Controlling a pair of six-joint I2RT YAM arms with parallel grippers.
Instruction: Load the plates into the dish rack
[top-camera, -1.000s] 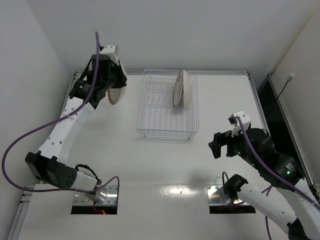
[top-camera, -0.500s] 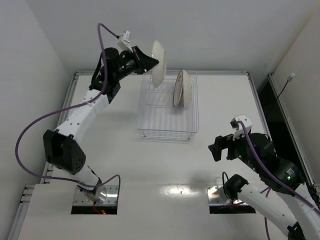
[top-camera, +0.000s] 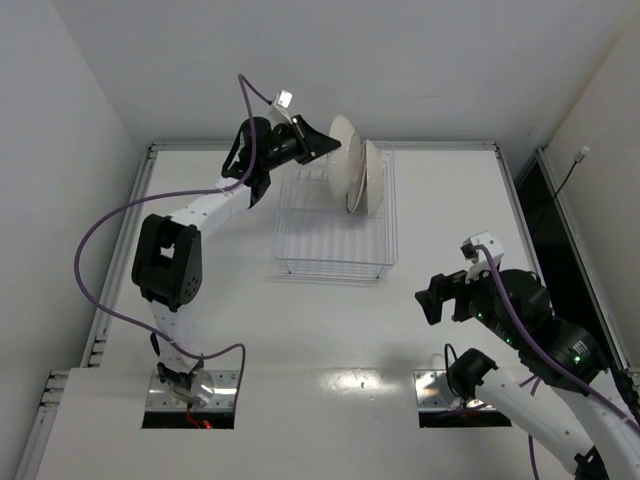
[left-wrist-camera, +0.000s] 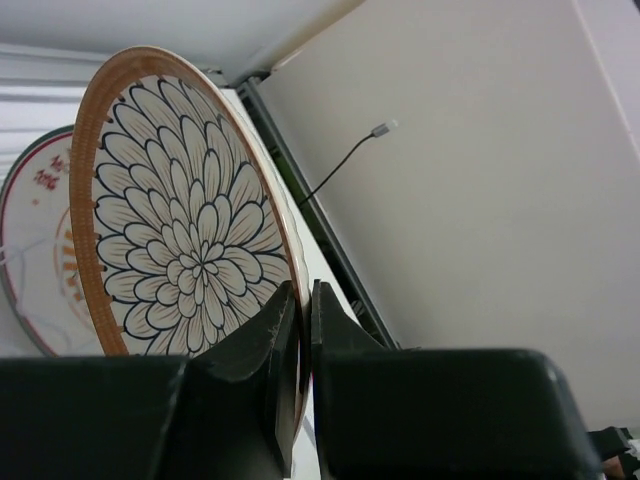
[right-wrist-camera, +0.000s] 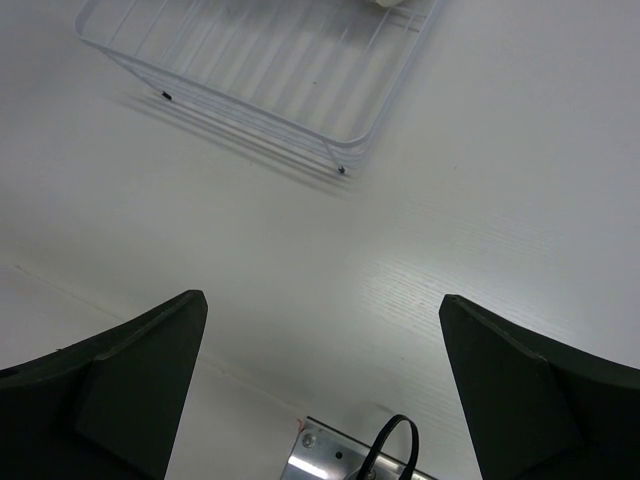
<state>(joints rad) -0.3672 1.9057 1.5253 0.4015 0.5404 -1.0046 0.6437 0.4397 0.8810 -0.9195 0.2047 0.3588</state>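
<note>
The left wrist camera is showing the plate's (left-wrist-camera: 190, 230) petal-patterned, orange-rimmed face, which the overhead view is hiding. The left gripper (left-wrist-camera: 303, 300) is clamping its rim, holding it on edge over the dish rack (top-camera: 330, 262), just beside the racked plates (top-camera: 368, 178). The left arm (top-camera: 200, 210) is stretching far forward. The right gripper (right-wrist-camera: 320, 330) is hanging spread wide, well apart.

Plate (left-wrist-camera: 180, 240): smooth glossy glaze, painted face; dish rack (right-wrist-camera: 250, 130): thin white-coated wire, smooth; table (right-wrist-camera: 470, 230): white, matt, faint grain, soft sheen; base bracket (right-wrist-camera: 320, 455): bare metal.
</note>
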